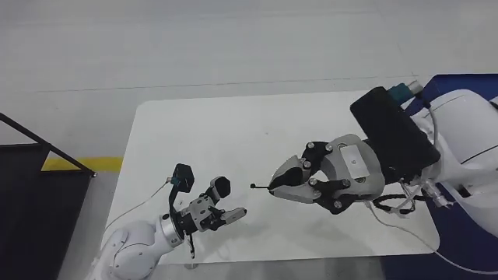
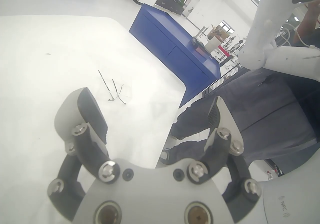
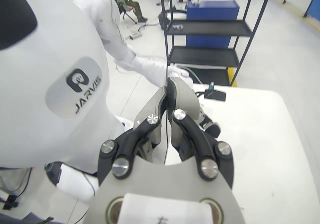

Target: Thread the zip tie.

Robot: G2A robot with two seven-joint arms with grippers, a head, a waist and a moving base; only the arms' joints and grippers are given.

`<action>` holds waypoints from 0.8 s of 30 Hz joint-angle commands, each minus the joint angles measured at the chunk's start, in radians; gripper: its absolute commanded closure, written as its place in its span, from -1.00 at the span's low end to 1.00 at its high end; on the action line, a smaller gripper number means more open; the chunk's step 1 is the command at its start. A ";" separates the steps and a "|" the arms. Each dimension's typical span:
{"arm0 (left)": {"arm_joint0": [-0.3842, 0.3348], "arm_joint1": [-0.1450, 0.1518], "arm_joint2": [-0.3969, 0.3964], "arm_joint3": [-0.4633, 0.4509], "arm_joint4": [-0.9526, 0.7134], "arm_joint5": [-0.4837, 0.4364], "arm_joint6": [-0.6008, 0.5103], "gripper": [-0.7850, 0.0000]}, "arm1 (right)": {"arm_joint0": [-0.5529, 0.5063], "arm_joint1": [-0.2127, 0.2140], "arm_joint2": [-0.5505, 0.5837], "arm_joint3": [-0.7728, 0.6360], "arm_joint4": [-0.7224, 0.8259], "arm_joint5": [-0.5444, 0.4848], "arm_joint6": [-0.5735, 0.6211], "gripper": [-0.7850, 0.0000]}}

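Right tool (image 3: 167, 84) clamps thin black zip tie (image 3: 166, 140) (ribbed pads (image 3: 171, 94)); left tool (image 2: 151, 96) gapes.

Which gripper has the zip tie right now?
The right gripper, its fingers shut on the thin black zip tie. The left gripper has its fingers open with nothing between them.

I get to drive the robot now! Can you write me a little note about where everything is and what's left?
The left pincer is open and holds nothing, near the edge of the table.
The right pincer is shut on the zip tie, held over the table. The tie's free end sticks out toward the left pincer, with a gap between them.
Done: the tie is picked up.
Left: the tie looks straight, with no loop, so the threading is probably all still to do.
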 commanded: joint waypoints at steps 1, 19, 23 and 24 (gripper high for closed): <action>0.000 0.000 0.000 0.000 0.000 0.000 0.000 -1.00 | -0.006 -0.005 -0.023 0.002 0.042 -0.005 0.011 1.00; 0.000 0.000 0.000 0.000 0.000 0.000 0.000 -1.00 | -0.038 -0.018 0.154 -0.187 -0.342 -0.060 -0.274 1.00; 0.000 0.000 0.000 0.000 0.000 0.000 0.000 -1.00 | -0.093 -0.016 0.135 -0.174 -0.249 -0.038 -0.249 1.00; 0.000 0.000 0.000 0.000 0.000 0.000 0.000 -1.00 | -0.097 -0.014 0.123 -0.165 -0.198 -0.027 -0.211 1.00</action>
